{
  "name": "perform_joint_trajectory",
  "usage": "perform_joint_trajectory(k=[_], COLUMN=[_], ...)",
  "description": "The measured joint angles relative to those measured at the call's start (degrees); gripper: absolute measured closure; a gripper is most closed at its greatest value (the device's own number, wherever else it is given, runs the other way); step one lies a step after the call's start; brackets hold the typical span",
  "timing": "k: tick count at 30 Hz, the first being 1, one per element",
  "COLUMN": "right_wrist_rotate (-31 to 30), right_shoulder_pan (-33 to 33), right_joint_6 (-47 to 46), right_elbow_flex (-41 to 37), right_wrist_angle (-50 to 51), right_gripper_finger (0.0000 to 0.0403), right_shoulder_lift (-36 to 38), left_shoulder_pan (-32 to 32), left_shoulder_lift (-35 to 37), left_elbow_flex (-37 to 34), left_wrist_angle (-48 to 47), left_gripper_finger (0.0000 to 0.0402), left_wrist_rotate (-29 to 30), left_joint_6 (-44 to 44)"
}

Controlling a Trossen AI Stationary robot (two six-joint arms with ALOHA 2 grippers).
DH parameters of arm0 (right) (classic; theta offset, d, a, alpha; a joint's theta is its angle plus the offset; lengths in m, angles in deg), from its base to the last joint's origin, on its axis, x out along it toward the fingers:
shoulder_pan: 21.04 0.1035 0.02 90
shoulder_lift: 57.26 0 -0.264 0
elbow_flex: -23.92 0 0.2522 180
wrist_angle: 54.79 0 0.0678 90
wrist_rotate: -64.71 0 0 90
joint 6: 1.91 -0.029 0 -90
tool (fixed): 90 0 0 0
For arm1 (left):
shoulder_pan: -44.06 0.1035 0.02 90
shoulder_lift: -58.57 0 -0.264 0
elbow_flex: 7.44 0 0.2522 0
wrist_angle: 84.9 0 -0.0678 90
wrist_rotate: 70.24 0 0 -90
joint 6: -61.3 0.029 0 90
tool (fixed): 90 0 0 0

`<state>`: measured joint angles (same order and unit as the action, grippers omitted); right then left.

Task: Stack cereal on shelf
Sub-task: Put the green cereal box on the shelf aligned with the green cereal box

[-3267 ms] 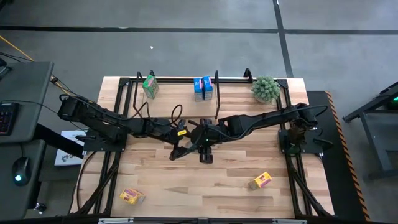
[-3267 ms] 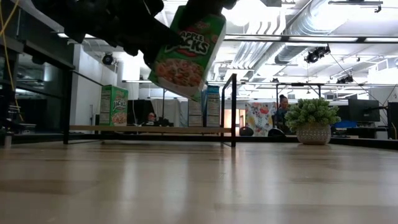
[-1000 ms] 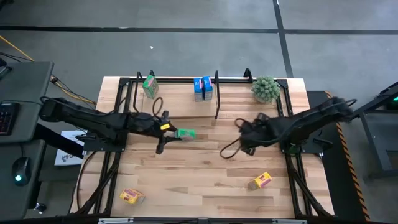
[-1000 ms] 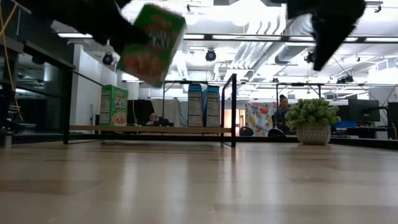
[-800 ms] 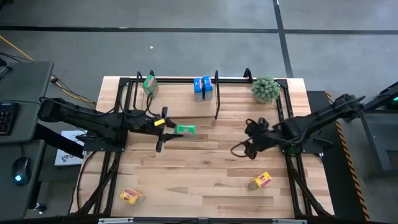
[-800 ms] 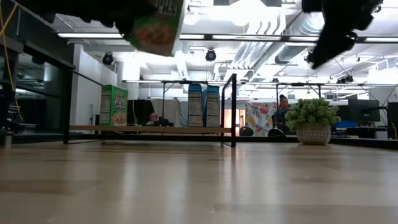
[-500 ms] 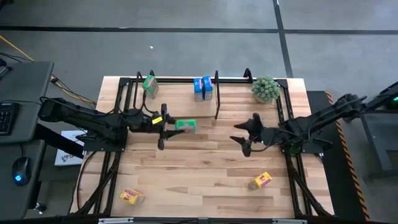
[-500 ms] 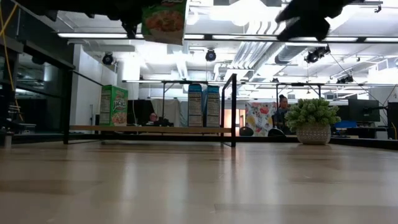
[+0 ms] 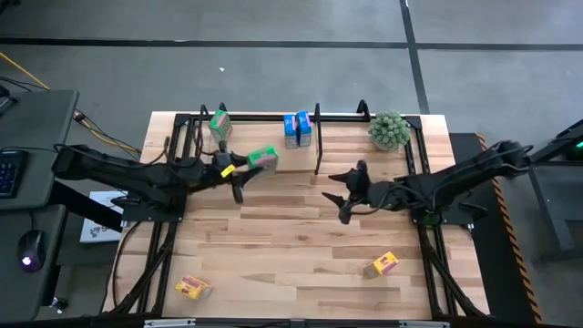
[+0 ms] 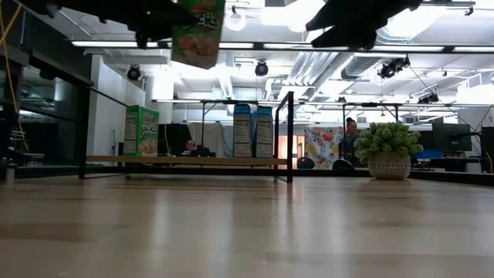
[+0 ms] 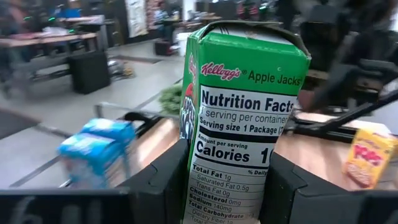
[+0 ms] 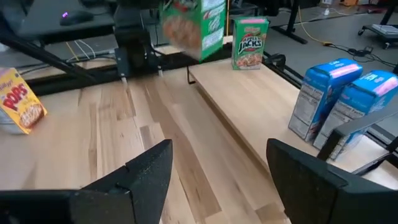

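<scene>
Now my left end effector (image 9: 244, 167) grips the green cereal box (image 9: 262, 158), which I have carried up from mid-table to just in front of the shelf (image 9: 337, 137), beside the green box (image 9: 219, 125) standing there. My right end effector (image 9: 343, 195), fingers wide and empty, has pulled back.

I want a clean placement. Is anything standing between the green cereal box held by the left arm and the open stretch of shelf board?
Nothing visible does. The green cardboard cereal box hangs in the left gripper near the black-tube shelf's wooden board, whose stretch between the standing green box and two blue boxes is bare.
</scene>
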<state>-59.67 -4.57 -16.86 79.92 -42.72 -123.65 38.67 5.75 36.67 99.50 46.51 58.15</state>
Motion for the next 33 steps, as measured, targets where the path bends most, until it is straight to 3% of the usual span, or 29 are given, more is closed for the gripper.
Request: perform_joint_trajectory(k=[2, 5, 8, 11, 15, 19, 27, 33], right_wrist_rotate=[0.04, -0.46, -2.06, -2.22, -2.22, -2.24, -1.54, -1.38], right_shoulder_pan=[0.00, 0.00, 0.00, 0.00, 0.00, 0.00, 0.04, 0.04], right_joint_6=[0.04, 0.08, 1.76, 4.18, 5.93, 6.01, 5.92, 5.94], right_elbow_flex=[0.00, 0.00, 0.00, 0.00, 0.00, 0.00, 0.00, 0.00], right_wrist_angle=[-0.29, -1.88, -4.80, -8.85, -12.62, -13.18, -13.20, -13.20], right_gripper_finger=[0.0151, 0.0151, 0.0151, 0.0151, 0.0151, 0.0151, 0.0151, 0.0151], right_shoulder_lift=[-1.75, -4.55, -7.22, -8.91, -9.79, -9.79, -9.79, -9.79], left_shoulder_pan=[-0.52, -1.63, -1.57, -0.12, 2.42, 5.95, 15.88, 19.02], left_shoulder_lift=[2.69, 4.45, 3.32, 1.22, -1.64, -6.47, -17.13, -23.03], left_elbow_flex=[0.01, -0.93, -4.64, -7.77, -8.86, -9.01, -9.01, -9.01], left_wrist_angle=[-2.96, -5.84, -4.30, -1.29, 0.23, 0.15, 3.91, 11.14], left_gripper_finger=[0.0266, 0.0266, 0.0266, 0.0266, 0.0266, 0.0266, 0.0266, 0.0266], left_wrist_rotate=[4.20, 15.88, 27.38, 33.33, 32.69, 27.99, 30.25, 30.43], left_joint_6=[-1.50, -2.91, -5.58, -8.27, -8.84, -9.72, -18.64, -20.76])
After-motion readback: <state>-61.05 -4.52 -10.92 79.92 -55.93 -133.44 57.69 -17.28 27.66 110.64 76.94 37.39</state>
